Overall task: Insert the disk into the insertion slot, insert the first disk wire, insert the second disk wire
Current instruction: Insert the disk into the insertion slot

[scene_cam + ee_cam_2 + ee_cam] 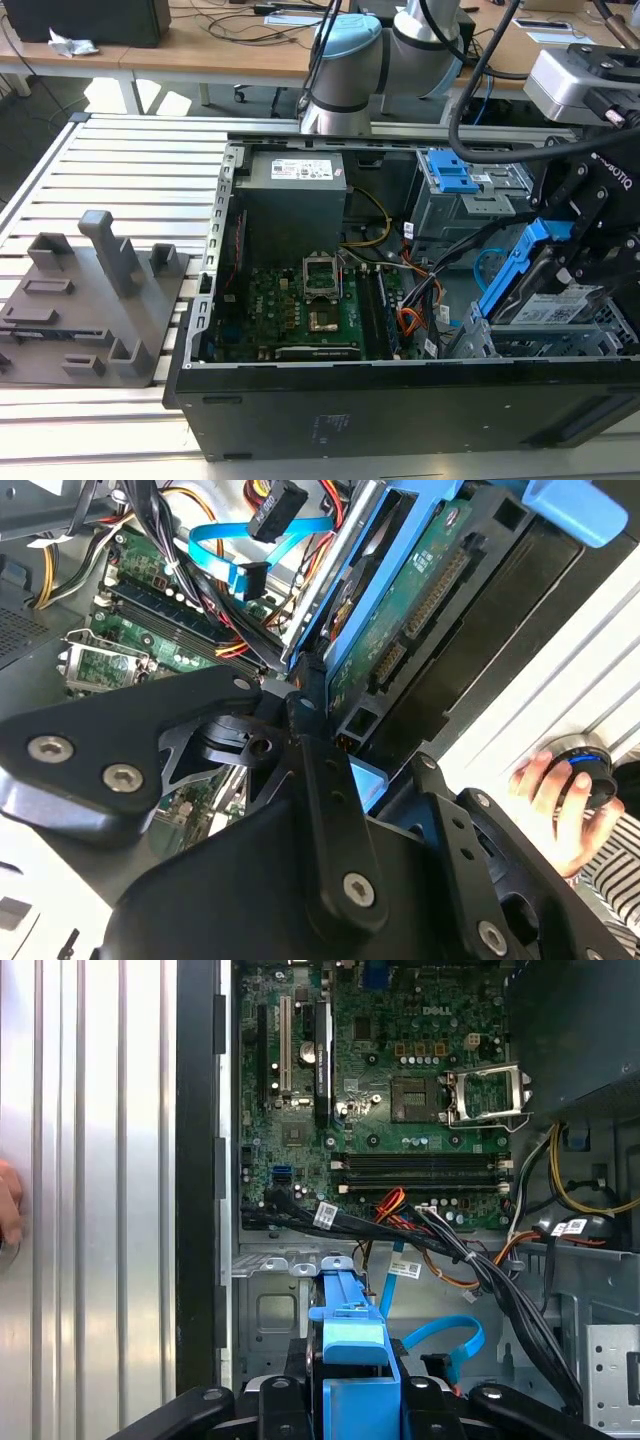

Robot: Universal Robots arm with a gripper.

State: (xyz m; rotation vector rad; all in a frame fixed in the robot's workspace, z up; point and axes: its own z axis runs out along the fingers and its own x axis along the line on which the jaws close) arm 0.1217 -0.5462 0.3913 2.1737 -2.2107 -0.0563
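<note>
Disk is in the gripper, tilted over the slot, not seated.

Your gripper is clamped on the disk's blue frame, which sits between the fingers in the first wrist view. At the exterior view's right the disk hangs tilted, just above the grey perforated slot. I'd judge it dense and rigid for its size: the body is metal with no give, so skew at the mouth would jam rather than flex. The plastic frame is the softer, slightly slick part, and its long edges are the right place to hold. Keep off the bare green circuit board and the connectors on the underside, which look fragile. A loose blue cable hangs near the disk and could snag.
</note>
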